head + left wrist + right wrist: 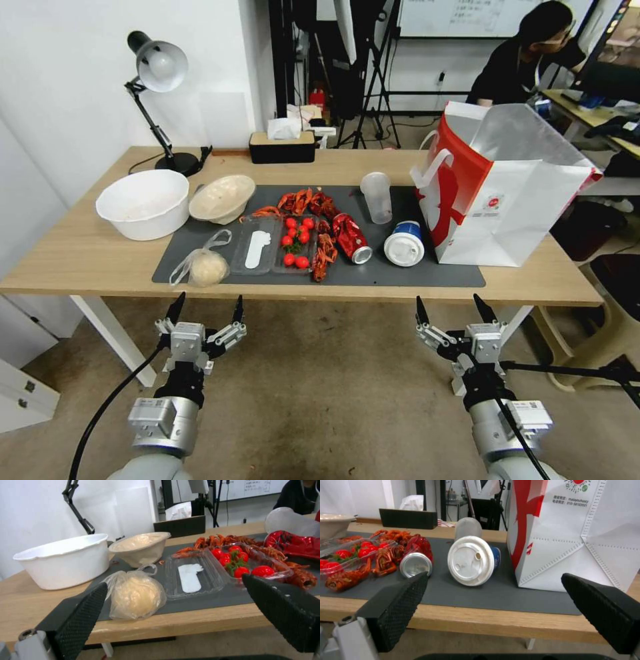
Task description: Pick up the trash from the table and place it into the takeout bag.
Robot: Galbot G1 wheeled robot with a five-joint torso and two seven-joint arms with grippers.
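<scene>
Light-wood bench (80, 257) carrying trash on a grey mat (400, 273), takeout bag (513, 213) at 3 o'clock; left pincer (205, 313) and right pincer (455, 308), both open and empty, risk rolling the lidded cup (404, 244) or crushed can (351, 238).

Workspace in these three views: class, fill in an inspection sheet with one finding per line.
Surface: table with dark mat.
Job's things: takeout bag upright at right; red can and lidded cup on their sides; clear cup on its side; bagged lump; beige bowl.
Clutter: crayfish shells, tomato tray, white bowl.
Grippers: left gripper and right gripper open, short of the table.
Cables: black cable by left arm.
Surroundings: desk lamp, tissue box.
</scene>
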